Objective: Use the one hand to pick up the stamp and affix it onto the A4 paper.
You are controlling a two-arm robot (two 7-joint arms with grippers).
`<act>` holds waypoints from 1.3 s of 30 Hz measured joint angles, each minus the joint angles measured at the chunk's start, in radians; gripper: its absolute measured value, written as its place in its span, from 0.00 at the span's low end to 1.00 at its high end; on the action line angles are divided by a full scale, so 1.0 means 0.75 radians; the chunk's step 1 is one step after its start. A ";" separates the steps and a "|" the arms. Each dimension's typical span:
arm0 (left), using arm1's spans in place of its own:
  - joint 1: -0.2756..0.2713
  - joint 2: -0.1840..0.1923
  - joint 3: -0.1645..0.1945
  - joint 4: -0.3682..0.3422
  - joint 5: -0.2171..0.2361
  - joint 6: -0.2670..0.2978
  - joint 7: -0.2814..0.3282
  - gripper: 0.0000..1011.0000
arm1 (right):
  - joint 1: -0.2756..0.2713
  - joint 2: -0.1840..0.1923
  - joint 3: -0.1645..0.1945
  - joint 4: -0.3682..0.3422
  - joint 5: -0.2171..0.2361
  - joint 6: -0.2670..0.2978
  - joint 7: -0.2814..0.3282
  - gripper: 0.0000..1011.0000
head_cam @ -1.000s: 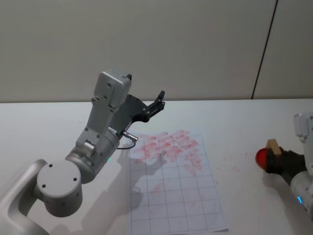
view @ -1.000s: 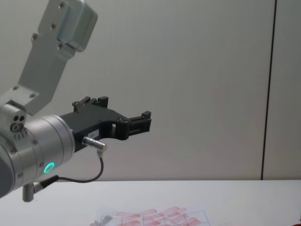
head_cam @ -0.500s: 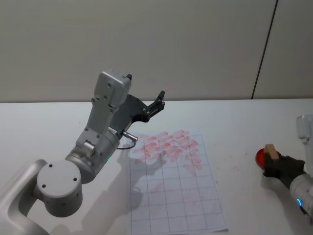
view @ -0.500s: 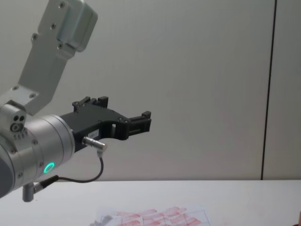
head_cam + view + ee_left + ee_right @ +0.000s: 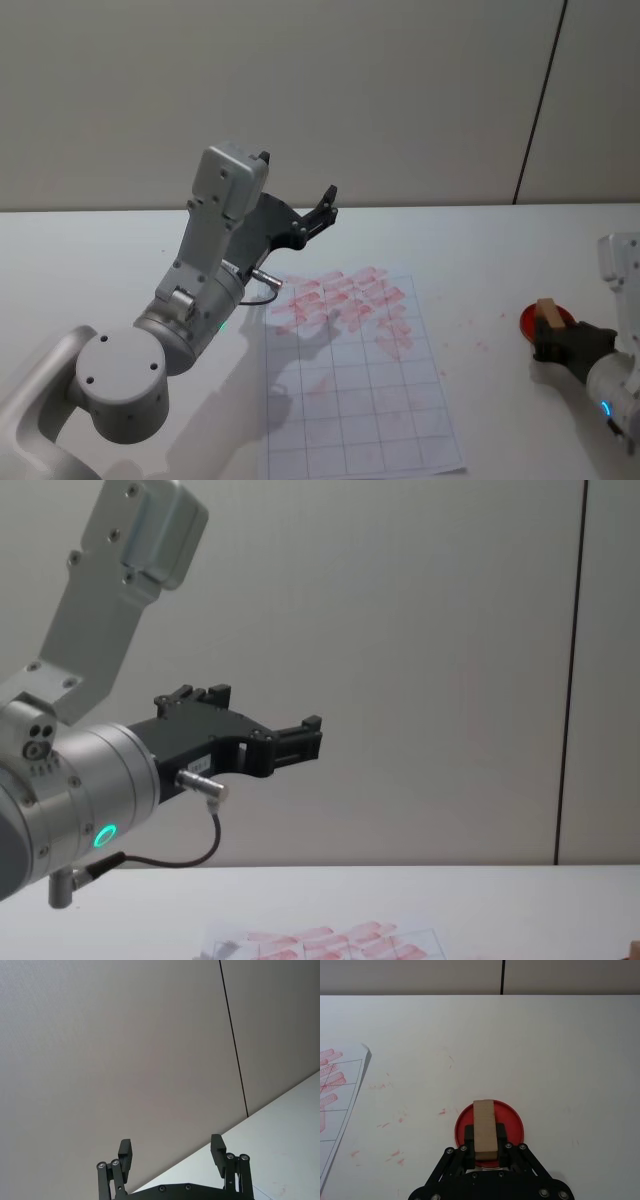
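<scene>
The stamp [image 5: 546, 311], a small wooden block, stands on a round red ink pad [image 5: 529, 321] at the table's right side. My right gripper [image 5: 553, 337] is shut on the stamp; the right wrist view shows its black fingers [image 5: 469, 1134] flanking the stamp [image 5: 484, 1127] over the ink pad [image 5: 514, 1122]. The A4 paper [image 5: 355, 385], a gridded sheet with pale red imprints in its far rows, lies at mid-table, well left of the pad. Raised above the table's left part, my left gripper [image 5: 297, 180] is open and holds nothing [image 5: 172, 1152].
The bulky left arm [image 5: 200, 290] stands over the paper's left edge. Faint red smears [image 5: 390, 1122] mark the bare table between the paper's corner [image 5: 364, 1050] and the pad. A wall runs behind the table.
The right gripper has lowered the stamp onto the red pad, drawing slightly back toward me. The left arm has not moved.
</scene>
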 joint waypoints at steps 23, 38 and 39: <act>0.000 0.000 0.000 0.000 0.000 0.000 0.000 0.99 | 0.044 -0.023 0.005 0.035 -0.025 0.083 0.008 0.22; 0.000 0.000 0.000 0.000 0.000 0.000 0.000 0.99 | 0.021 -0.011 0.007 -0.066 -0.086 -0.001 0.030 0.22; 0.000 0.000 0.000 0.000 0.000 0.000 0.000 0.99 | 0.020 -0.010 0.007 -0.073 -0.092 -0.009 0.032 0.22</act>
